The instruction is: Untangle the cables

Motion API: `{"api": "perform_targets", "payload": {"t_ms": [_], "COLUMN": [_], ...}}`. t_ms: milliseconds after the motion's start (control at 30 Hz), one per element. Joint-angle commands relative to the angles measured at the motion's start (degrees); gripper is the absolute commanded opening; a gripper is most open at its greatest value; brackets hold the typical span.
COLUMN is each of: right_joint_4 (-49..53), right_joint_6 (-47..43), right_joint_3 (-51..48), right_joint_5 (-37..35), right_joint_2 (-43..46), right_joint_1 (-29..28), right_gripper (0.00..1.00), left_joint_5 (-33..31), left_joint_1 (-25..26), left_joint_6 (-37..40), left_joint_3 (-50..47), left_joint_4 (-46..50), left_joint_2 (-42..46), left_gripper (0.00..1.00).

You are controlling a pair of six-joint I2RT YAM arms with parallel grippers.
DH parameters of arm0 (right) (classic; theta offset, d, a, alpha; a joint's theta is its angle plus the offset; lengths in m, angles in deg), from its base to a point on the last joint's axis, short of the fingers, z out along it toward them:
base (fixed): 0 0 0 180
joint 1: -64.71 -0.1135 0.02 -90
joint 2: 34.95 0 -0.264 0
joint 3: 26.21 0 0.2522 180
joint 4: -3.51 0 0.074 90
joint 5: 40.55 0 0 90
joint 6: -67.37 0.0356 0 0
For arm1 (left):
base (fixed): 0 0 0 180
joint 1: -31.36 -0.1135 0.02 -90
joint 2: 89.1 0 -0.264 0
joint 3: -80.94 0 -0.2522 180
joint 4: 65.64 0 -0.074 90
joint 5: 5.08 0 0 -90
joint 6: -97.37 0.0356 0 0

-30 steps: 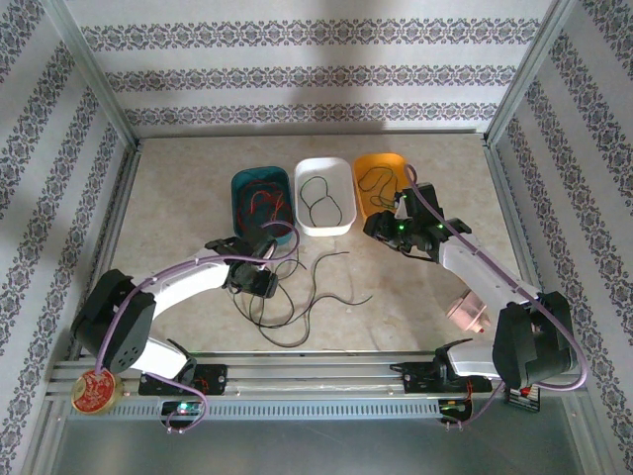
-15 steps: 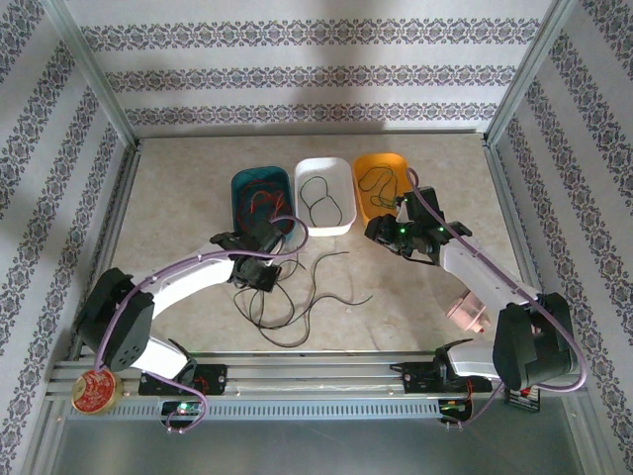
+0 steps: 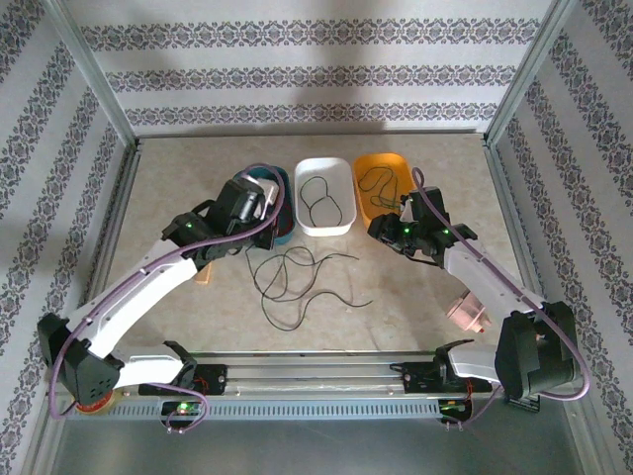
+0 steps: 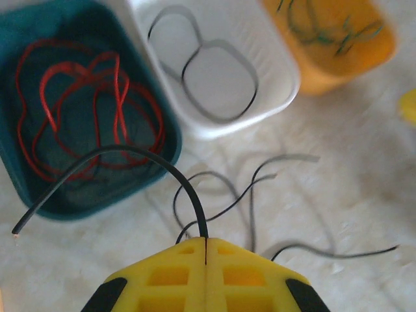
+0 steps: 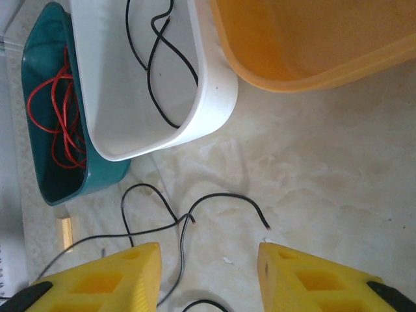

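Red cable (image 4: 91, 97), green cable (image 4: 325, 29) and one black sat in your trays (image 4: 279, 91). Loose black cables (image 3: 297, 282) lay mid-table; your left gripper (image 4: 205, 250) clamped one, your right gripper (image 5: 207, 257) stood fingers apart, empty.

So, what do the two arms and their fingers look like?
The left arm and the right arm have smooth white shells joined by bulky black joints. A thin purple cable runs along each, and small green lights glow near the wrists. The left fingers and right fingers are yellow blocks with square hollows and black bases.
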Motion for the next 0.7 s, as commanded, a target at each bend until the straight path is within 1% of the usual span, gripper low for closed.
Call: {"api": "perform_targets", "payload": {"t_ms": [0, 133, 267, 333, 467, 533, 667], "right_joint_4": [-0.5, -0.3, -0.1, 0.1, 0.3, -0.3, -2.7], "right_joint_6": [-0.2, -0.2, -0.2, -0.3, -0.7, -2.0, -4.5], "right_joint_3": [-1.2, -1.7, -2.3, -2.4, -2.8, -2.7, -2.2], "right_joint_5": [0.4, 0.2, 0.3, 0.4, 0.6, 2.6, 8.0], "right_joint_2": [1.5, 2.5, 3.3, 3.5, 4.6, 5.2, 6.7], "right_joint_1": [0.8, 1.1, 1.8, 2.0, 2.3, 2.2, 0.4], "right_gripper": [0.43, 0.43, 0.43, 0.43, 0.43, 0.43, 0.43], "left_joint_5": [3.4, 9.0, 12.3, 15.3, 23.1, 26.2, 28.2], "left_joint_1": [0.6, 0.5, 0.5, 0.6, 0.6, 0.5, 0.6], "left_joint_6": [-2.5, -2.9, -1.4, 0.0, 1.0, 0.6, -1.2], "left_joint_3": [5.1, 8.2, 11.4, 12.3, 10.8, 8.8, 6.7], "left_joint_4": [-2.8, -9.8, -14.3, -17.2, -26.5, -31.5, -35.7], "left_joint_2": [1.0, 1.0, -0.1, -0.2, 1.6, 3.2, 4.3], "left_gripper": [0.0, 0.0, 0.0, 0.0, 0.0, 0.0, 0.0]}}
